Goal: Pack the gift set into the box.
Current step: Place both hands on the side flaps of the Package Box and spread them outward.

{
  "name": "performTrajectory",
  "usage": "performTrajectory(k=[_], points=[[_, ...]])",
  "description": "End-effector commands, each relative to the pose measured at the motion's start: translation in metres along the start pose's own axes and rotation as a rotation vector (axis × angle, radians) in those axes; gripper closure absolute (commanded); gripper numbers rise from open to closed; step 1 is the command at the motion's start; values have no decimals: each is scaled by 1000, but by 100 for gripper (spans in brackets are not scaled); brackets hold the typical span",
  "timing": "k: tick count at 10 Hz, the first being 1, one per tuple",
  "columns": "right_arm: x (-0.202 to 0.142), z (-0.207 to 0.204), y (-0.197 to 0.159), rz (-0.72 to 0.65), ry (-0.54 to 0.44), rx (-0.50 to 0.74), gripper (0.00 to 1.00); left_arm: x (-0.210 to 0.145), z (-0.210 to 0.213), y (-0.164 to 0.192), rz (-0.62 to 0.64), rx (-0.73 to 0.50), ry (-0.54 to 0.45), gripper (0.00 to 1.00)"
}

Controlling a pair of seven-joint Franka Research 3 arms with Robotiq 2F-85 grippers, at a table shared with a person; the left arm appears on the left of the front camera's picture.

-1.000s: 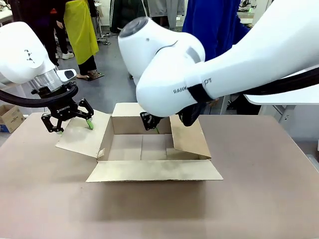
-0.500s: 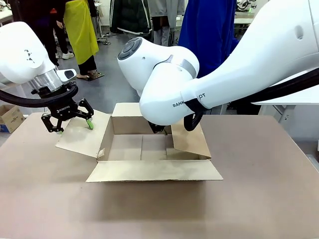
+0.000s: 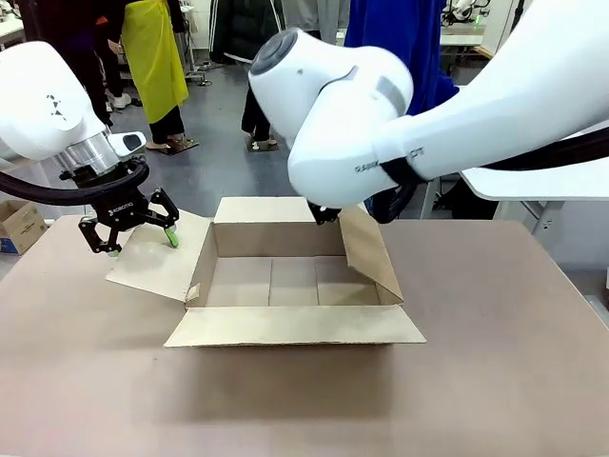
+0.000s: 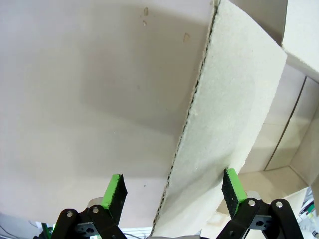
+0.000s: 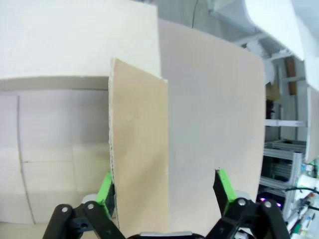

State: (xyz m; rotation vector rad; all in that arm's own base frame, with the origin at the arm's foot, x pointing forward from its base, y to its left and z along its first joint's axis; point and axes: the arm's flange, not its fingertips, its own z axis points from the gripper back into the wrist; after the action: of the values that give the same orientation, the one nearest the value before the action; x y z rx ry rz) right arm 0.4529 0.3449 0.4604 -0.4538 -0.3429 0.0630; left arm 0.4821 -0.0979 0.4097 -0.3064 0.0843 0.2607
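Observation:
The box stands open in the middle of the table, three flaps spread, the right one upright, and nothing inside it. My left gripper is open over the box's left flap; in the left wrist view that gripper has the flap's edge between its green pads without touching it. My right gripper, largely hidden under its own arm, hovers at the far end of the right flap. In the right wrist view it is open, straddling that upright flap's edge. The gift set is out of view.
Bare brown table surrounds the box in front and on both sides. A small cardboard box sits beyond the table's far left corner. People stand in the background, one in blue close to the far edge.
My right arm has swung up and to the right, taking its gripper from inside the box to the right flap's far end. The left arm has not moved.

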Motion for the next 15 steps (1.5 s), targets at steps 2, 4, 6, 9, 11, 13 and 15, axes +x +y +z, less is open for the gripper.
performTrajectory(k=[2,4,6,9,11,13,15], points=[[-19,-13,-67,-118,43,156,0,-2,2,0,14,19,-8,0],[-33,-33,-100,-177,68,270,0,-2,2,0,14,19,-8,0],[-50,-47,-143,-263,35,426,0,-2,2,0,14,19,-8,0],[-74,-84,-172,-335,54,607,0,-2,2,0,14,19,-8,0],[-60,-70,-168,-351,29,539,0,-2,2,0,14,19,-8,0],[-60,-70,-168,-351,29,539,0,-2,2,0,14,19,-8,0],[-60,-70,-168,-351,29,539,0,-2,2,0,14,19,-8,0]])
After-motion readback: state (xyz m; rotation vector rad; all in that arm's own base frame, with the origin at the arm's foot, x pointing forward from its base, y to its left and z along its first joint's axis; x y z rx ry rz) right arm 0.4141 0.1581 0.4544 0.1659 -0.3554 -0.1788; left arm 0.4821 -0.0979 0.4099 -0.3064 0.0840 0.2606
